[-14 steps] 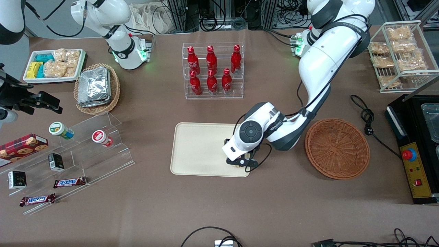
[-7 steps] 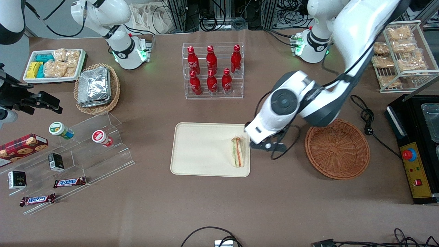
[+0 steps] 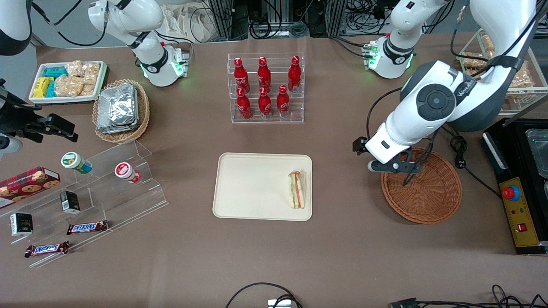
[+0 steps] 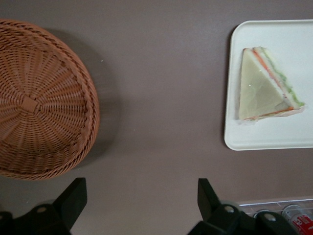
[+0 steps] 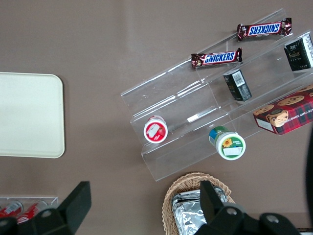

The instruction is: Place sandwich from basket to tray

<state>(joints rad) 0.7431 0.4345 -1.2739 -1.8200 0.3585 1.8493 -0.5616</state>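
The sandwich (image 3: 297, 188) (image 4: 266, 85), a pale triangular wedge with green and orange-red filling, lies on the cream tray (image 3: 252, 186) (image 4: 266, 134), at the tray's end nearest the basket. The reddish-brown wicker basket (image 3: 421, 185) (image 4: 36, 103) stands on the table beside the tray, with nothing in it. My gripper (image 3: 376, 161) (image 4: 142, 200) hangs open above the bare table between tray and basket, close to the basket's rim. Nothing is between its fingers (image 4: 73, 198).
A clear rack of red bottles (image 3: 265, 87) stands farther from the front camera than the tray. A black control box (image 3: 520, 184) and a cable (image 3: 456, 147) lie beside the basket at the working arm's end. A tan basket of foil packs (image 3: 121, 110) and an acrylic snack stand (image 3: 92, 196) sit toward the parked arm's end.
My gripper let go of the sandwich on the tray, lifted, and moved away toward the basket. The sandwich stays where it was set down.
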